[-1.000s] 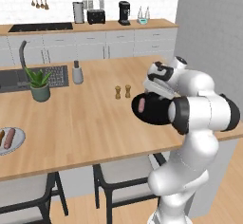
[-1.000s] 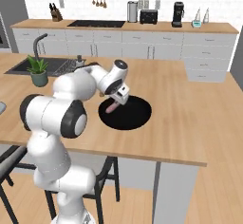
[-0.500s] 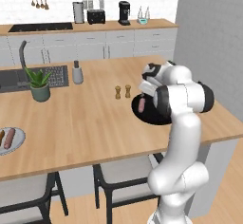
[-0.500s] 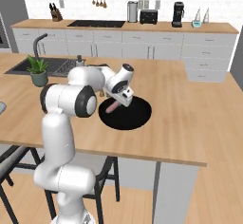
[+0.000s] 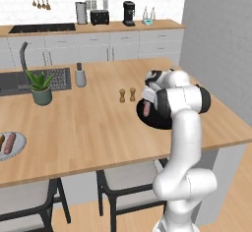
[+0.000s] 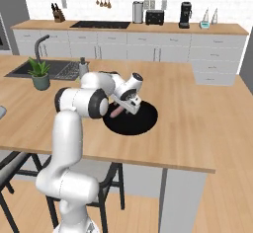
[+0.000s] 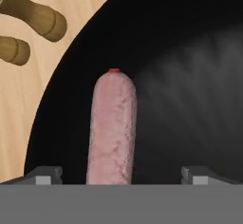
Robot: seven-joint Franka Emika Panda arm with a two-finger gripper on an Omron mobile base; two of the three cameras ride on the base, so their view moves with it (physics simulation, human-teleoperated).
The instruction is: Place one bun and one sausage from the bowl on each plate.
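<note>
Kitchen island seen from my left base camera: my white arm bends down over the black bowl (image 5: 152, 120) near the counter's right end, and a pink sausage (image 5: 146, 109) lies in it beside my wrist. Two small wooden shakers (image 5: 127, 95) stand just left of the bowl. Far left, a plate (image 5: 17, 147) holds a sausage and a bun.

Right base camera: my pincer (image 6: 124, 109) hangs low over the bowl's left side, touching nothing I can make out.

Hand camera: the sausage runs lengthwise between my fingertips (image 7: 45, 174), which stand wide apart, gripping nothing. No writing is readable anywhere.
</note>
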